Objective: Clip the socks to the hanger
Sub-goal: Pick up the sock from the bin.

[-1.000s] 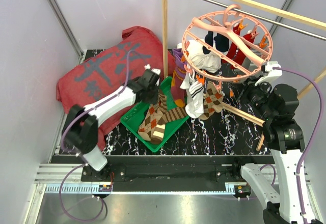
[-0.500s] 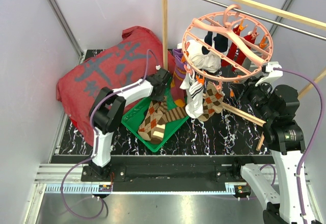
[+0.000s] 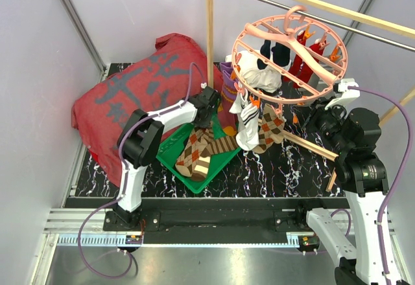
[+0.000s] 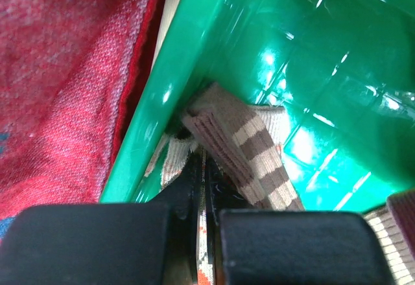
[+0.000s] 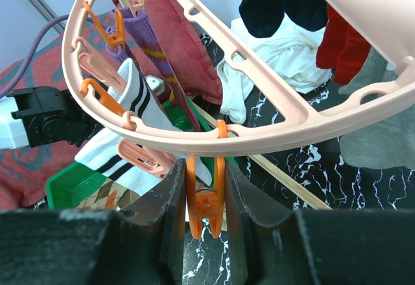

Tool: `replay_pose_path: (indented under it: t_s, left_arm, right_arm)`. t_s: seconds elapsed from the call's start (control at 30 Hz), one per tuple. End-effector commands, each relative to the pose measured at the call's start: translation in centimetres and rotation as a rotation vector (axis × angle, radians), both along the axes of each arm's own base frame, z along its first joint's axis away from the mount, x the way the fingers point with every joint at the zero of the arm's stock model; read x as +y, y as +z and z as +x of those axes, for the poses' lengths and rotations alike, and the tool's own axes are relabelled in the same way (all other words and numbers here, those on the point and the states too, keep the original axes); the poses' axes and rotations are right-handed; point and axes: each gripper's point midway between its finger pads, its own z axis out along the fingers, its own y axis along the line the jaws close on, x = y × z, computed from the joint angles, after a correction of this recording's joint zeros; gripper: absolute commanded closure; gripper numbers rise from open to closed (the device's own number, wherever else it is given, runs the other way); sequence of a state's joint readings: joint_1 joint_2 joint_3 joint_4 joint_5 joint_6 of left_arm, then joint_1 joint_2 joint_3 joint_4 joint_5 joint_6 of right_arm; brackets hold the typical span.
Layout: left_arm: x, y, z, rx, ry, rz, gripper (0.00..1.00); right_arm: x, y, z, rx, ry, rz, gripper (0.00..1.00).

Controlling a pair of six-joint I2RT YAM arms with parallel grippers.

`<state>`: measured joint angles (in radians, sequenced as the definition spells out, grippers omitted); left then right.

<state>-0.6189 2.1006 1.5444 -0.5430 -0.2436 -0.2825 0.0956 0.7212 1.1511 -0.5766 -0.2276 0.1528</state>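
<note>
Left gripper (image 4: pixel 203 188) clenches a sock (image 4: pixel 170 160) by its edge in the green tray (image 4: pixel 259 52) corner; right gripper (image 5: pixel 204 191), right of the tray, grasps the hanger (image 5: pixel 311 129) by an orange clip (image 5: pixel 206 210).

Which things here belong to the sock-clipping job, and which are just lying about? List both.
Job:
- hanger
- socks hung on it
- socks in the tray
- orange clip, pinched by the right gripper
- left gripper, shut on one tray sock

Lying about:
- red cloth
- green tray
- wooden rail frame
</note>
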Motion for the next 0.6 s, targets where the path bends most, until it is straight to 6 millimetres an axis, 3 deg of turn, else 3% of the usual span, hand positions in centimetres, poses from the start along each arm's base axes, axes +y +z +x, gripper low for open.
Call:
replay_pose_path:
  t_s: [0.0, 0.17, 0.37, 0.43, 0.47, 0.53, 0.57]
  left_arm:
    - [0.5, 5.6, 0.1, -0.101, -0.007, -0.046, 1.0]
    - [1.8, 13.3, -0.6, -0.251, 0.011, -0.115, 1.0]
    - [3.4, 18.1, -2.6, -0.347, 0.015, -0.172, 1.0]
    - [3.7, 18.6, -3.5, -0.359, 0.002, -0.186, 1.0]
    - [3.6, 20.3, -3.9, -0.399, -0.013, -0.226, 1.0]
    - [3.7, 21.0, -4.8, -0.428, -0.046, -0.251, 1.0]
    - [3.3, 23.3, -5.4, -0.487, -0.078, -0.317, 1.0]
  right_arm:
    - [-0.1, 0.9, 0.1, -0.038, -0.002, -0.009, 1.0]
    - [0.0, 1.3, 0.0, -0.047, 0.0, -0.006, 1.0]
    - [0.0, 1.6, -0.1, -0.054, 0.002, -0.003, 1.0]
    - [0.1, 1.6, -0.2, -0.055, 0.004, 0.0, 1.0]
    - [0.1, 1.7, -0.2, -0.058, 0.006, -0.001, 1.0]
    - [0.1, 1.8, -0.3, -0.058, 0.007, 0.003, 1.0]
    - [0.2, 1.8, -0.2, -0.056, 0.01, 0.005, 1.0]
